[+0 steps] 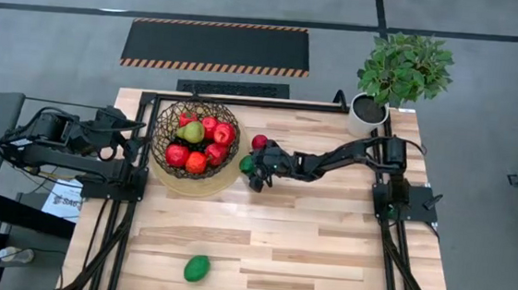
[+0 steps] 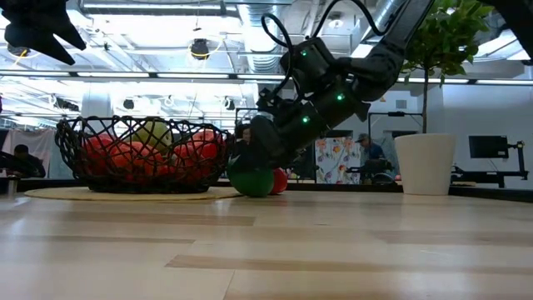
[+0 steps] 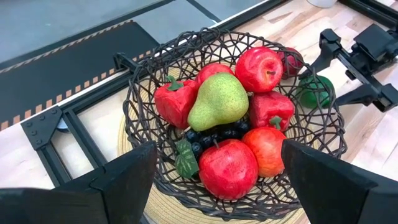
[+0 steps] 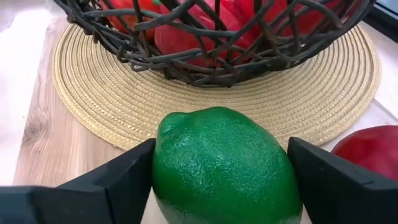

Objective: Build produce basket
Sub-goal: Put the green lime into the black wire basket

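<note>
The dark open-weave basket (image 1: 162, 142) stands on its round tan base (image 4: 186, 99) at the far left-centre. It holds red apples, red peppers, a yellow-green pear (image 3: 217, 99) and dark grapes (image 3: 211, 137). My right gripper (image 1: 253, 169) is down at the table just right of the basket, closing on a green lime (image 4: 224, 168). A red fruit (image 1: 259, 142) lies on the table right beside it. Another green oval (image 1: 196, 268) lies near the table's near edge. My left gripper (image 3: 214, 186) is open and empty, raised at the basket's left side. My right gripper has the lime between its two open fingers, one at each of the lime's sides (image 4: 165, 168). The fingers come slanting down from the table's right. The lime's underside rests on the table (image 2: 252, 182).
A leafy plant in a white pot (image 1: 370, 112) stands at the far right corner. Black frame rails run along the table's far edge and both sides (image 1: 244, 100). Bare wood lies between the basket and the near edge. People show in the room behind.
</note>
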Robot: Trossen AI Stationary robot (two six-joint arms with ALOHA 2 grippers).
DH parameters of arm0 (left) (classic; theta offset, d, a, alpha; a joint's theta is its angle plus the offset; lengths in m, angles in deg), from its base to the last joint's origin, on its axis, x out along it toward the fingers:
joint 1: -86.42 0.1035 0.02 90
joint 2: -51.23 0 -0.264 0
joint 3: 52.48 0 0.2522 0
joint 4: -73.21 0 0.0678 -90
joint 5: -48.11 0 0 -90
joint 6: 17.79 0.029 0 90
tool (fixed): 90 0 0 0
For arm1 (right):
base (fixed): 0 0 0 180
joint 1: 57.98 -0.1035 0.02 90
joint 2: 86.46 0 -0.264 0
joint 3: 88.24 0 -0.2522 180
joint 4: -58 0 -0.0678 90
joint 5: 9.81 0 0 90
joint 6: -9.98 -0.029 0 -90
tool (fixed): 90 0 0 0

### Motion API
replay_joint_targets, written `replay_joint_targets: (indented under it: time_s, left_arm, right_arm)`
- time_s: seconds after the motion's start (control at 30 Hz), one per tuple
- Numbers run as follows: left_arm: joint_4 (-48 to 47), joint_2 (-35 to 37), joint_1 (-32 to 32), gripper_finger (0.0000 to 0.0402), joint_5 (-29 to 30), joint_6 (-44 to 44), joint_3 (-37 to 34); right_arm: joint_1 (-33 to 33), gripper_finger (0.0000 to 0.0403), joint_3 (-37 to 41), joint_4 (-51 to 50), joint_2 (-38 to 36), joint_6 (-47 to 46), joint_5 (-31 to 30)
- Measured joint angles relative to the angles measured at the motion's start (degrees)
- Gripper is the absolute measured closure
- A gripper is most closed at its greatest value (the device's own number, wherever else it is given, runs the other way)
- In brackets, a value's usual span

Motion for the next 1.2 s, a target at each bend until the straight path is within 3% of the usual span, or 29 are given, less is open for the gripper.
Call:
replay_joint_targets:
  time_s: [0.17,0.43,0.7,0.87,1.2]
  left_arm:
    - [-0.01,0.00,0.01,0.0072,0.00,0.01,0.00]
    - [-0.02,0.00,0.00,0.0072,-0.17,0.02,0.00]
    - [-0.17,0.00,0.02,0.0072,-0.15,0.04,0.00]
    - [-0.17,0.01,0.00,0.0072,0.13,0.11,0.00]
    - [-0.17,0.02,0.02,0.0072,1.03,0.19,0.00]
  right_arm:
    - [-0.77,0.0085,-0.28,-0.43,0.00,-0.07,-1.58]
    - [-1.94,0.0083,-3.04,-2.58,-1.31,-0.26,-1.17]
    - [-2.67,0.0083,-3.17,-8.45,-9.79,-0.24,-1.55]
    - [-4.67,0.0083,-3.11,-13.36,-15.98,-0.24,-5.03]
    - [-7.50,0.0082,-3.17,-1.91,-21.18,-0.07,-8.55]
